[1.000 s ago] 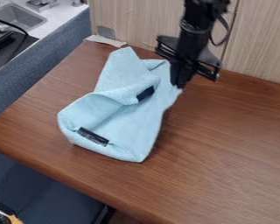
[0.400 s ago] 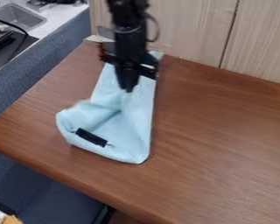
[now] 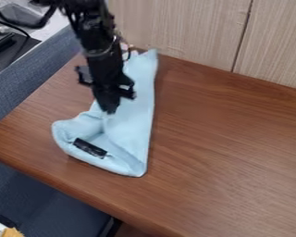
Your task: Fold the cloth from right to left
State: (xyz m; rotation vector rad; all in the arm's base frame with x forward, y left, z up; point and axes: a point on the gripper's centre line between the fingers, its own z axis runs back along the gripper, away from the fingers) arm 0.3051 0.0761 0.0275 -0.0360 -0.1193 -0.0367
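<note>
one light-blue cloth (image 3: 135,121), rumpled, on brown table (image 3: 225,148), at nine o'clock in view; narrow end toward one o'clock, dark strip (image 3: 90,148) toward seven. one black gripper (image 3: 109,110), down from eleven o'clock at cloth; clenched or released, cannot tell.

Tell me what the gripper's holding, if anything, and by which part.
The gripper seems to hold the light blue cloth by its folded-over layer, about midway along the cloth's left side in the view.
</note>
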